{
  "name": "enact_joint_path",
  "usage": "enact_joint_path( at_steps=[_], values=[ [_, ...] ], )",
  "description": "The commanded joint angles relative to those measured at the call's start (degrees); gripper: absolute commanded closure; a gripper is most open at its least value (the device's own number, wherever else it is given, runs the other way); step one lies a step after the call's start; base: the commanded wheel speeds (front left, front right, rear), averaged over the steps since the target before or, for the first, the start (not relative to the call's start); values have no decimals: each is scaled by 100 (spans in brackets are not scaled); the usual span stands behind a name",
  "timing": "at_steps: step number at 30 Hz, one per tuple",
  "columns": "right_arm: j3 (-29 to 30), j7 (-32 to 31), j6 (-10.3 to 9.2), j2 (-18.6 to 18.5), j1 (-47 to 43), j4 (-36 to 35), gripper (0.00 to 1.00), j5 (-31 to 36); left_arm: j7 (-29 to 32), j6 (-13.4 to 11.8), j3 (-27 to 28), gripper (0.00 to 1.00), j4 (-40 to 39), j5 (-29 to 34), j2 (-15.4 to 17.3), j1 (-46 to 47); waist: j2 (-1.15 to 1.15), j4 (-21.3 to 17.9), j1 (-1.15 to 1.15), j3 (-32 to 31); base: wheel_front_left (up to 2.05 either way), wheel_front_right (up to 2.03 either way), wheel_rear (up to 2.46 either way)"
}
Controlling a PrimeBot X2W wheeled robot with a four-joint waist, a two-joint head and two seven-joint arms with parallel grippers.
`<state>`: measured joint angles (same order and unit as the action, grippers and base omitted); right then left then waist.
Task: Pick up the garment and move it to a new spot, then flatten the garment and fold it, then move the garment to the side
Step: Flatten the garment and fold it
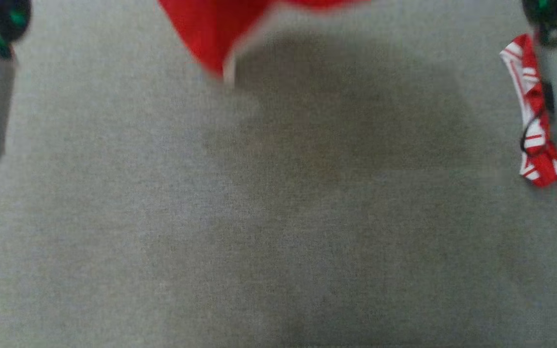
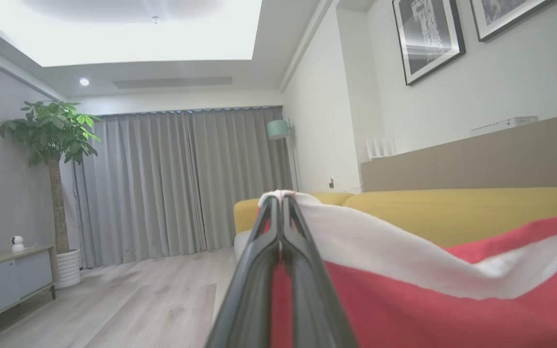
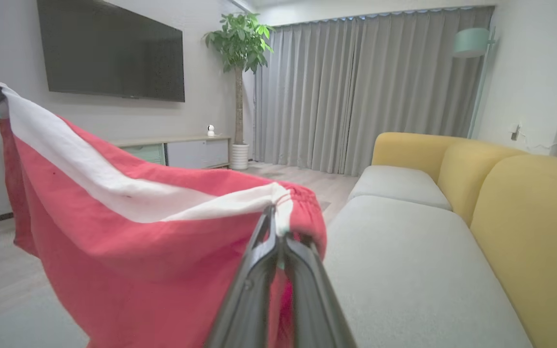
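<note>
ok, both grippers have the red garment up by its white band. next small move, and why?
Probably lower both arms together to lay the red fabric garment with the white side stripe onto the grey woven surface. The left gripper and right gripper are each shut on an end of the stripe, holding it spread between them in the air, so it should land fairly flat.

The head view is soft and dim, the garment [image 1: 211,34] smeared by blur, a broad shadow [image 1: 336,111] beneath it. A ceiling panel [image 2: 138,29] glares white in the left wrist view.
</note>
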<state>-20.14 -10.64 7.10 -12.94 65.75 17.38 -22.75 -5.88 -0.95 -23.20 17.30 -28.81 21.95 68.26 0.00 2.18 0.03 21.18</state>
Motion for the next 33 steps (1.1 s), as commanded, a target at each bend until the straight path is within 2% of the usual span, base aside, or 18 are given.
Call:
enact_joint_path(
  at_steps=[1,4,8,16,25,33],
  values=[
    [-22,134,39,166,176,-45,100,74,-86,36,253,100,-55,39,183,334,0,8,-3,243,0,0,0],
    [-65,455,39,319,372,323,100,174,-362,108,230,100,164,28,35,486,0,70,-3,437,0,0,0],
    [-268,760,39,324,282,730,100,175,-652,213,138,100,267,-41,-201,246,0,203,-3,685,0,0,0],
    [-796,1360,39,136,-677,980,100,-75,-904,322,186,100,-203,-94,-443,-1428,0,361,-3,661,0,0,0],
    [-1046,1737,39,-78,-1955,595,100,-363,-910,426,713,100,-1159,93,-683,-3333,0,418,-3,98,0,0,0],
    [-909,1896,39,-134,-3583,-294,100,-361,-911,477,984,100,-2195,422,-829,-5161,0,459,-3,-843,0,0,0]
  ],
)
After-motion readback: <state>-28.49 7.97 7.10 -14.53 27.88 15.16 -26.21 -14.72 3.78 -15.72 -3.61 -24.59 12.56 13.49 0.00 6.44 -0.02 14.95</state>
